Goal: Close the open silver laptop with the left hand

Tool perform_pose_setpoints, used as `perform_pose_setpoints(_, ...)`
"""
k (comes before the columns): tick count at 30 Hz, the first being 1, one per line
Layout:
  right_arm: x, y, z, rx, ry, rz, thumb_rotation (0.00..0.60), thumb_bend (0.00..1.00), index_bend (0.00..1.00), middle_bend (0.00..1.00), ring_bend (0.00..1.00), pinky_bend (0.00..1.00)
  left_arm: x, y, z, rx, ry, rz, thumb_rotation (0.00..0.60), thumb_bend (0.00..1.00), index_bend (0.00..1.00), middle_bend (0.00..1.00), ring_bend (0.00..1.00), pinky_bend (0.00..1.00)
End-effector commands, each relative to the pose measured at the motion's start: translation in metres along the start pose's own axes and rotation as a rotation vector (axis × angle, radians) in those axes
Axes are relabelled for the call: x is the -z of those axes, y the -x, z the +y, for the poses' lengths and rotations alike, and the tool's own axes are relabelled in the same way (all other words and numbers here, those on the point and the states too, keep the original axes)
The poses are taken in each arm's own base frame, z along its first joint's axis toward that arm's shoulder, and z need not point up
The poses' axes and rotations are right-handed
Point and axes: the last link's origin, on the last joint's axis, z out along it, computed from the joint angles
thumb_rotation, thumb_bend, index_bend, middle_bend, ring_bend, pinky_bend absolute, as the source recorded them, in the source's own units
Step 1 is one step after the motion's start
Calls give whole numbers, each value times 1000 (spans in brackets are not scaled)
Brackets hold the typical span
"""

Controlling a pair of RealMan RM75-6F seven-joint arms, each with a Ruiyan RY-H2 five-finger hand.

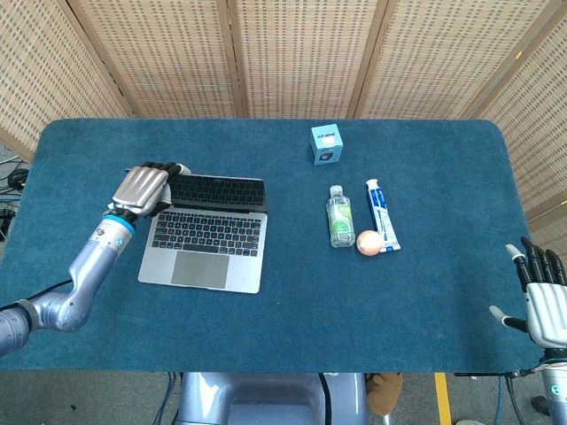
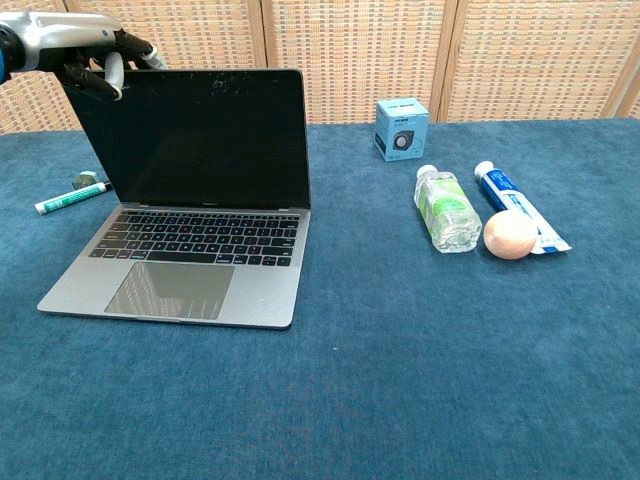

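Item: silver laptop, open, in the left half of the head view on the blue table, base flat with the trackpad toward the bottom of the frame and the hinge line running left to right. The screen lid stands raised in the chest view, its top edge in the upper left of that frame. Left hand: at the lid's upper left corner, fingers curled over the top edge and apparently touching it, holding nothing. The lid lies directly under and in front of the fingers, so the closing push would, by judgement, go down and toward the keyboard, across the hinge axis. Right hand: lower right corner of the head view, well apart from the laptop, fingers spread and empty; the left hand is plainly the nearer. Hard to make out: the lid's back face and the exact contact there are hidden; the left hand is cut off at the chest view's left edge; the right hand is partly cropped and absent from the chest view.
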Motion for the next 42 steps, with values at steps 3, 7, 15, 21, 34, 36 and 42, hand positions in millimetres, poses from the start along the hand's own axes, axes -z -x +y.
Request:
perform_pose_setpoints(3,1,0,-1,-1,-5,2,600,0,79,0,0,0,13,3,-6,9,17,-12,600,1000,263,307,317,249)
perform_pose_setpoints(7,2,0,-2,-2,-9,2,600,0,79,0,0,0,22,3,-11,0,25,-33,600,1000,263,319,322,249)
perform_pose_setpoints(15,2,0,-3,-3,-11,-1,600,0,79,0,0,0,39,6,-10,-21,49,-85,600,1000,263,320,323,249)
perform_pose_setpoints(21,3,0,-4,-5,-13,2,600,0,79,0,0,0,49,11,-4,-49,72,-129,600,1000,263,320,323,249)
perform_pose_setpoints(34,2,-1,-2,-11,-9,1,600,0,79,0,0,0,67,23,9,-75,122,-180,600,1000,263,322,323,249)
perform_pose_setpoints(36,2,-1,-2,-11,-11,2,600,0,79,0,0,0,70,27,11,-77,132,-192,600,1000,263,324,322,249)
perform_pose_setpoints(42,2,-1,-3,-10,-13,0,600,0,79,0,0,0,76,38,11,-74,148,-196,600,1000,263,327,322,249)
